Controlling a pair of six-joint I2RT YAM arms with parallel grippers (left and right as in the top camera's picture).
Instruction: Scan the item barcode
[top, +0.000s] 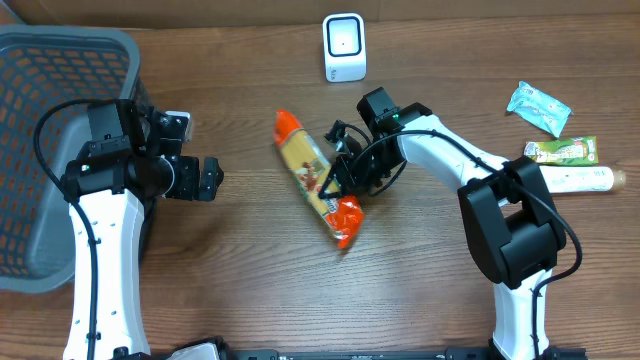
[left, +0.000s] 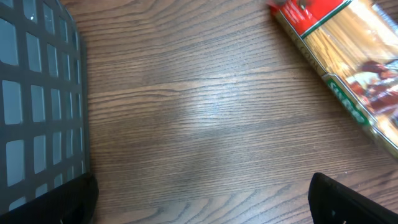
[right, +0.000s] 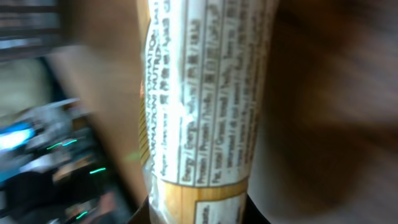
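Note:
A long pasta packet (top: 318, 178) with red ends lies slanted at the table's middle. My right gripper (top: 345, 172) is shut on its right side. In the right wrist view the packet (right: 205, 93) fills the middle, its white printed label facing the camera, and the right gripper (right: 196, 216) clamps it at the bottom edge. The white scanner (top: 344, 47) stands upright at the back centre. My left gripper (top: 207, 180) hangs open left of the packet, apart from it. The left wrist view shows the left gripper (left: 205, 202) over bare wood and the packet (left: 348, 68) at top right.
A grey mesh basket (top: 60, 40) stands at the far left, its wall (left: 37, 93) close beside the left gripper. At the right edge lie a teal packet (top: 538, 107), a green packet (top: 562, 150) and a white tube (top: 578, 180).

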